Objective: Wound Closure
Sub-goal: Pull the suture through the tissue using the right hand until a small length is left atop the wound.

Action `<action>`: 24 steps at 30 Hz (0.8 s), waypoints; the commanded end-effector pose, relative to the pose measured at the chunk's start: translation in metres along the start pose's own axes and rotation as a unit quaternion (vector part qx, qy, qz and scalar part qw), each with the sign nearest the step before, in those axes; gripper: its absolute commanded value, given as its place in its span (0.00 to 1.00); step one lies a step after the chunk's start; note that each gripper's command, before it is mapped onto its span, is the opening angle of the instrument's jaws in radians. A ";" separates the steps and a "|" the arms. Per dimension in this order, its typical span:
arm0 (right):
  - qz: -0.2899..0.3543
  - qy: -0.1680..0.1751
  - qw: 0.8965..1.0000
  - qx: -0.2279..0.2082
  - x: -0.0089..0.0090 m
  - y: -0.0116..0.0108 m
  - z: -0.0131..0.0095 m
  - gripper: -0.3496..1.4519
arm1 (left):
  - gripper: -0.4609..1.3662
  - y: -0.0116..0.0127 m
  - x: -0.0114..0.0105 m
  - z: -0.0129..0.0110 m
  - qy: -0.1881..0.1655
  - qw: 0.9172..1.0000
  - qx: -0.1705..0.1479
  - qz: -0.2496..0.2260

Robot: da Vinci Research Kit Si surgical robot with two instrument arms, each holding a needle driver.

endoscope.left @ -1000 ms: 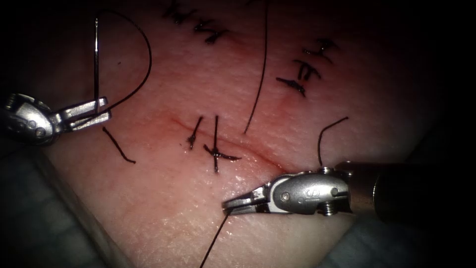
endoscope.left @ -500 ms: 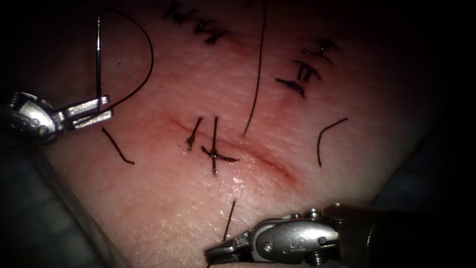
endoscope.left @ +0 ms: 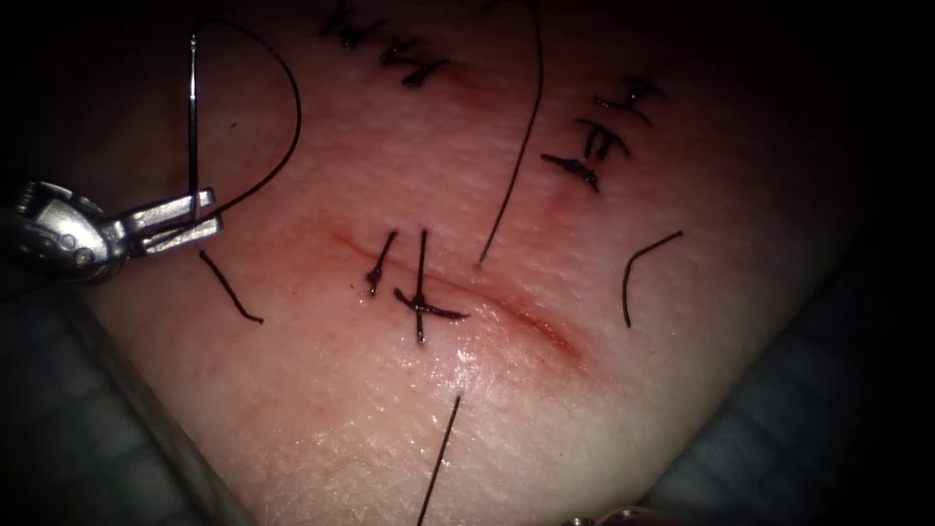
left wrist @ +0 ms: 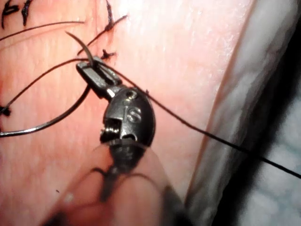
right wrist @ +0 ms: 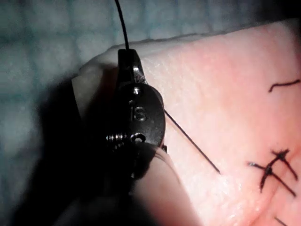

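- Left tool: enters from 9 o'clock in the endoscope view, well to the left of the cut. Its jaws are closed on the needle near one end of the curve; the rest of the needle rises toward 12 o'clock, clear of the tissue. Held this way, the sharp part probably stays away from the surface. In the left wrist view the same tool clamps the needle at the jaw tips.
- Thread: arcs from the top of the needle round toward 3 o'clock and back down to the jaws. A long strand runs from 12 o'clock down to the cut, ending just right of the finished stitch.
- Right tool: in the right wrist view its jaws are closed on a strand of thread at the edge of the tissue. Over the last second it has drawn back toward 6 o'clock of the endoscope view, carrying the thread with it.
- Lower strand: lies on the tissue below the cut, pointing toward 6 o'clock.
- Cut ends: loose pieces lie left of the cut, with another on the right.
- Red fluid: stains the cut toward its 4 o'clock end.
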 end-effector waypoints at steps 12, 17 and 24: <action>0.013 0.015 0.998 0.052 0.0030 -0.0044 0.0043 0.00 | 0.06 0.0000 -0.0001 0.0001 0.000 1.000 -0.007 0.000; 0.013 0.027 0.997 0.074 0.0037 -0.0057 0.0058 0.00 | 0.06 0.0000 -0.0001 0.0001 0.001 1.000 -0.007 0.000; 0.023 0.030 0.999 0.037 0.0028 -0.0042 0.0050 0.81 | 0.06 0.0000 -0.0002 0.0002 -0.001 1.000 -0.009 0.000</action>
